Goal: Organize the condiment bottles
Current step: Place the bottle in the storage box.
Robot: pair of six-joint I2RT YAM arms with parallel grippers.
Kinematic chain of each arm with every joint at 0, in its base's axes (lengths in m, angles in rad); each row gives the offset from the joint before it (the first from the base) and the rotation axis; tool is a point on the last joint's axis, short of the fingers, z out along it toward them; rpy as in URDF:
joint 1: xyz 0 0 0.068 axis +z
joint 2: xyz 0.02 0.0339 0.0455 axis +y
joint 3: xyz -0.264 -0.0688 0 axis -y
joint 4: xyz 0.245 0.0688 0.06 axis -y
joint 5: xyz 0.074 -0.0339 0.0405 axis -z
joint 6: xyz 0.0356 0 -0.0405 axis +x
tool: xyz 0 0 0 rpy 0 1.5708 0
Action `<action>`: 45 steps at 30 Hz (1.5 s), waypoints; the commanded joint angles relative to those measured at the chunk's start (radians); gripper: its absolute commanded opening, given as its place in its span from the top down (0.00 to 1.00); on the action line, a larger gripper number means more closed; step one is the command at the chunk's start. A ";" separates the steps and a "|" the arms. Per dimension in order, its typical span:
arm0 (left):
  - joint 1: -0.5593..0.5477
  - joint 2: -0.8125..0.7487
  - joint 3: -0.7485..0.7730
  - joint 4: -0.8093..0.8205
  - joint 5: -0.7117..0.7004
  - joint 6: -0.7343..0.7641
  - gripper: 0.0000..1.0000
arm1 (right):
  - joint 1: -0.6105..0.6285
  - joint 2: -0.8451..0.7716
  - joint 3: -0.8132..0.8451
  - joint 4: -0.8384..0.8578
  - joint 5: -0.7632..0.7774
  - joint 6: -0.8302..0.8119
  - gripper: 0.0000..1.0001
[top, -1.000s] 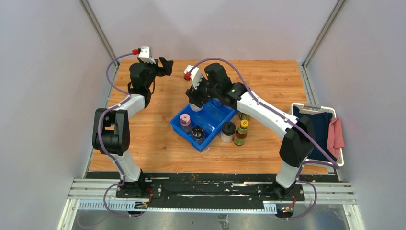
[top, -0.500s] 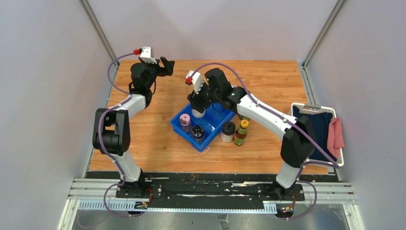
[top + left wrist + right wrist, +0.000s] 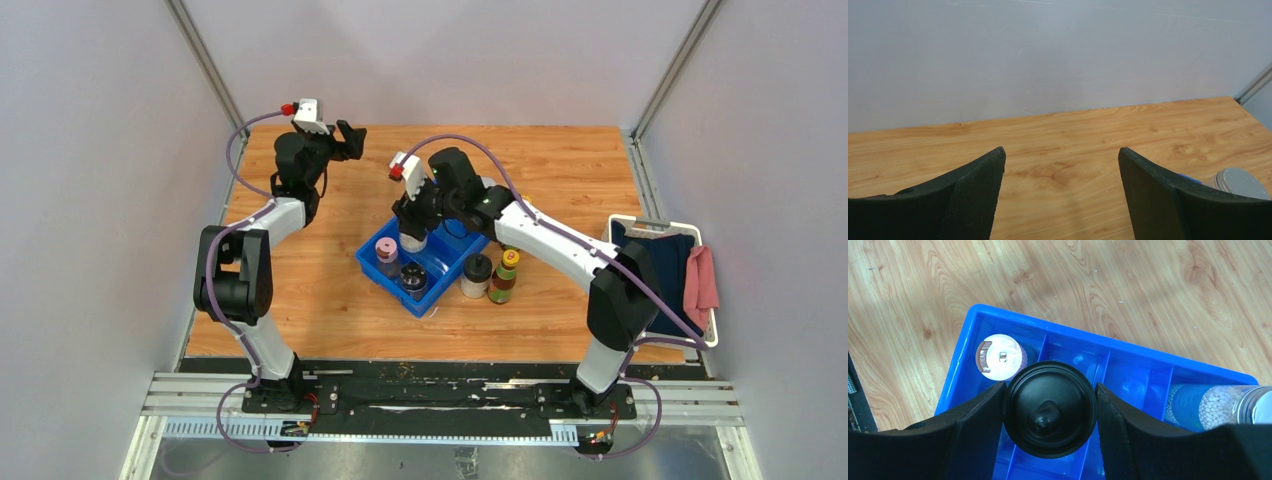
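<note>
Right arm had come down and drawn in over the blue divided tray [image 3: 447, 255] within the last second; left arm barely shifted.

Right gripper [image 3: 1049, 388] was clenched on a black-lidded jar [image 3: 1049, 412], with a finger pressed to each side of the lid. The jar sat over the compartment next to the corner one. Could not tell whether its base touched the tray floor. The corner compartment held a pink-lidded jar [image 3: 386, 248]. A second black-lidded jar [image 3: 413, 278] stood in the near end of the tray.

Clear jar of white pellets [image 3: 1220, 401] showed at the right edge of the wrist view. Upright or lying, could not tell.

On the wooden table [image 3: 560, 160], just beside the tray's right wall, stood a dark-lidded jar [image 3: 477, 268] and a tall dark bottle [image 3: 503, 280] with a yellow-red cap.

Left gripper [image 3: 1060, 165] was released, fingers wide apart with nothing between, held over the far-left table well apart from the tray.
</note>
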 commanded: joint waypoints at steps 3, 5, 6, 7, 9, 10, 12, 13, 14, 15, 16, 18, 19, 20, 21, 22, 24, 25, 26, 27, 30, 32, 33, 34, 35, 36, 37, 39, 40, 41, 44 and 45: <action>-0.006 0.012 -0.010 0.024 -0.014 0.015 0.13 | 0.003 -0.019 -0.018 0.072 -0.037 0.021 1.00; -0.006 0.013 -0.010 0.025 -0.015 0.017 0.14 | 0.003 -0.012 -0.020 0.080 -0.042 0.023 1.00; -0.006 0.014 -0.010 0.025 -0.015 0.018 0.14 | 0.002 -0.007 -0.020 0.082 -0.043 0.024 1.00; -0.006 0.015 -0.010 0.025 -0.015 0.018 0.14 | 0.002 -0.003 -0.019 0.084 -0.046 0.025 1.00; -0.006 0.017 -0.010 0.025 -0.016 0.020 0.14 | 0.002 0.006 -0.020 0.088 -0.049 0.025 1.00; -0.006 0.019 -0.010 0.025 -0.018 0.021 0.14 | 0.002 0.009 -0.021 0.090 -0.050 0.025 1.00; -0.006 0.021 -0.008 0.025 -0.017 0.021 0.14 | 0.003 0.013 -0.024 0.095 -0.050 0.022 1.00; -0.006 0.022 -0.007 0.025 -0.017 0.021 0.14 | 0.001 0.016 -0.025 0.097 -0.049 0.021 1.00; -0.006 0.024 -0.008 0.025 -0.015 0.021 0.14 | 0.001 0.021 -0.025 0.096 -0.048 0.019 1.00; -0.006 0.025 -0.007 0.025 -0.016 0.021 0.14 | 0.000 0.023 -0.025 0.096 -0.046 0.017 1.00; -0.006 0.026 -0.007 0.026 -0.015 0.021 0.14 | -0.001 0.027 -0.026 0.097 -0.045 0.015 1.00; -0.006 0.028 -0.008 0.029 -0.015 0.021 0.14 | -0.002 0.032 -0.026 0.099 -0.044 0.011 1.00; -0.006 0.029 -0.008 0.029 -0.014 0.021 0.14 | -0.004 0.034 -0.026 0.099 -0.044 0.009 1.00; -0.006 0.030 -0.007 0.030 -0.013 0.021 0.14 | -0.007 0.037 -0.027 0.097 -0.044 0.008 1.00; -0.006 0.032 -0.008 0.032 -0.013 0.021 0.14 | -0.008 0.038 -0.028 0.098 -0.044 0.006 1.00; -0.006 0.034 -0.007 0.032 -0.013 0.021 0.14 | -0.011 0.040 -0.027 0.098 -0.044 0.005 1.00; -0.006 0.038 -0.006 0.034 -0.013 0.021 0.14 | -0.017 0.042 -0.025 0.098 -0.044 0.002 1.00; -0.006 0.040 -0.005 0.034 -0.012 0.020 0.14 | -0.019 0.045 -0.024 0.098 -0.044 0.000 1.00; -0.006 0.042 -0.006 0.035 -0.011 0.021 0.14 | -0.021 0.046 -0.024 0.098 -0.044 -0.001 1.00; -0.006 0.045 -0.006 0.035 -0.012 0.021 0.14 | -0.025 0.048 -0.023 0.098 -0.045 -0.003 1.00; -0.006 0.051 -0.005 0.037 -0.012 0.020 0.14 | -0.035 0.052 -0.019 0.098 -0.050 -0.004 1.00; -0.006 0.057 -0.005 0.039 -0.012 0.019 0.14 | -0.041 0.056 -0.016 0.098 -0.052 -0.005 1.00; -0.006 0.059 -0.004 0.038 -0.011 0.020 0.14 | -0.043 0.057 -0.012 0.097 -0.054 -0.005 1.00; -0.006 0.062 -0.004 0.039 -0.010 0.019 0.14 | -0.047 0.060 -0.010 0.098 -0.056 -0.005 1.00; -0.006 0.064 -0.004 0.039 -0.010 0.019 0.14 | -0.049 0.063 -0.009 0.099 -0.059 -0.005 1.00; -0.006 0.066 -0.003 0.040 -0.010 0.019 0.14 | -0.050 0.067 -0.007 0.098 -0.061 -0.006 1.00; -0.006 0.068 -0.002 0.040 -0.011 0.020 0.14 | -0.051 0.069 -0.004 0.098 -0.062 -0.006 1.00; -0.006 0.072 -0.001 0.040 -0.013 0.021 0.14 | -0.055 0.075 -0.002 0.099 -0.066 -0.006 1.00; -0.006 0.073 0.001 0.040 -0.012 0.021 0.14 | -0.054 0.079 -0.001 0.097 -0.069 -0.006 1.00; -0.006 0.075 0.002 0.040 -0.011 0.021 0.14 | -0.054 0.082 0.000 0.097 -0.070 -0.006 1.00; -0.006 0.080 0.005 0.043 -0.011 0.020 0.14 | -0.057 0.092 0.003 0.099 -0.074 -0.005 1.00; -0.006 0.082 0.006 0.044 -0.010 0.019 0.14 | -0.057 0.095 0.004 0.098 -0.076 -0.005 1.00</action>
